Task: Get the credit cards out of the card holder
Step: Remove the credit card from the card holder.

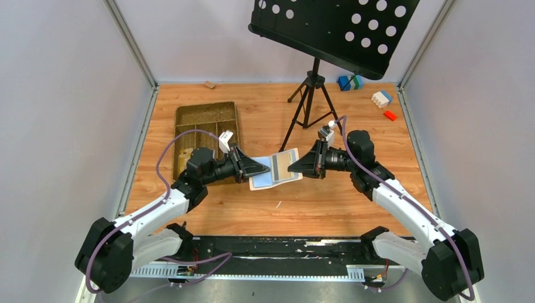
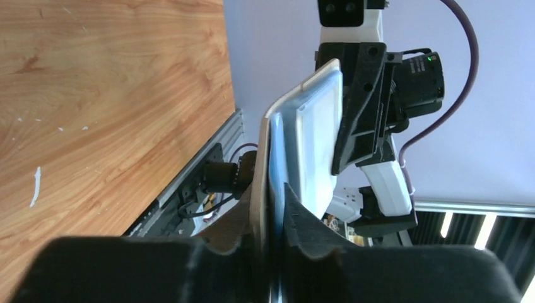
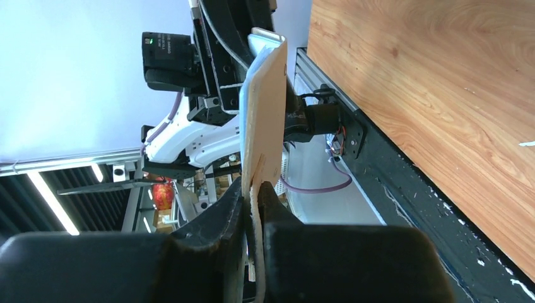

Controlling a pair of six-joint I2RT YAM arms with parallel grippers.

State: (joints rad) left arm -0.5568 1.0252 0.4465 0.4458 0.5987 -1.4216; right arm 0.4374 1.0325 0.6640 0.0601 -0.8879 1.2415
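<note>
At the far left side of the bench [image 1: 221, 208] sits a brown tray [image 1: 206, 126] with little boxes in it. Nothing touches it, and it is not part of this job.

Next comes the left tool [image 1: 251, 168]. It points to the right. Its fingers [image 2: 303, 230] are narrow and squeeze the left edge of the card holder [image 1: 270, 180]. I cannot tell if they pinch only the cream flap or a card as well.

The card holder is up in the air over the middle of the bench, between the two tools. It is open like a book, with the blue inside facing up. A tan card [image 1: 287, 161] with a grey stripe shows in its right half. I think the holder is held open like this so the pockets are easy to reach.

Then comes the right tool [image 1: 298, 165]. It points to the left and is closed tight on the right edge of the holder. With one tool on each side, the holder cannot fold shut or drop.

No card is out yet. I think one tool must hold on while the other takes hold of a card.

Near the far right corner are a black stand [image 1: 309, 95], its legs reaching close to the tools, and some blocks [image 1: 382, 99], well away from them.
</note>
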